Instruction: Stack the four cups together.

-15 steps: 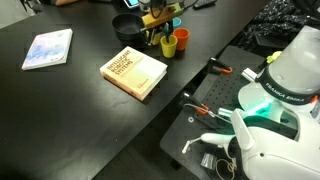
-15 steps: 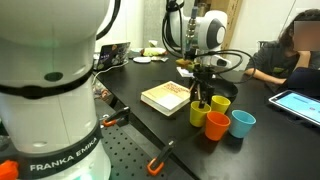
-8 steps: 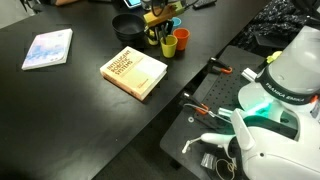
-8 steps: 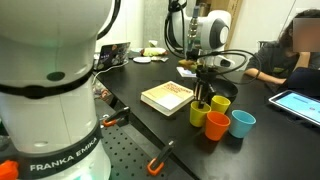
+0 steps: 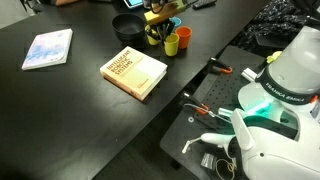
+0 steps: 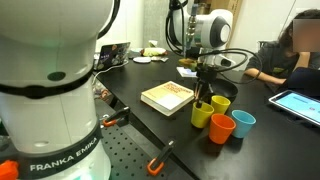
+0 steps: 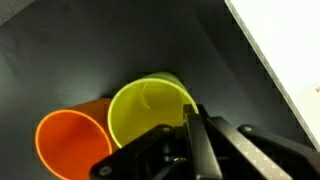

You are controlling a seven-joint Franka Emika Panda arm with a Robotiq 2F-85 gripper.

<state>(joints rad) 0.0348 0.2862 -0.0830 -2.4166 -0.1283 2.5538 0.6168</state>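
Gripper point(image 6: 205, 96) sits with its tips at the rim of the yellow cup point(image 6: 203, 114), right of centre beside the orange cup point(image 6: 221, 129), and it pinches that rim; looks like the first pick, needing a lift.

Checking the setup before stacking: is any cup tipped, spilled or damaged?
Nothing stands out. The two yellow cups, orange cup and blue cup all stand upright beside the book; no spill shows.
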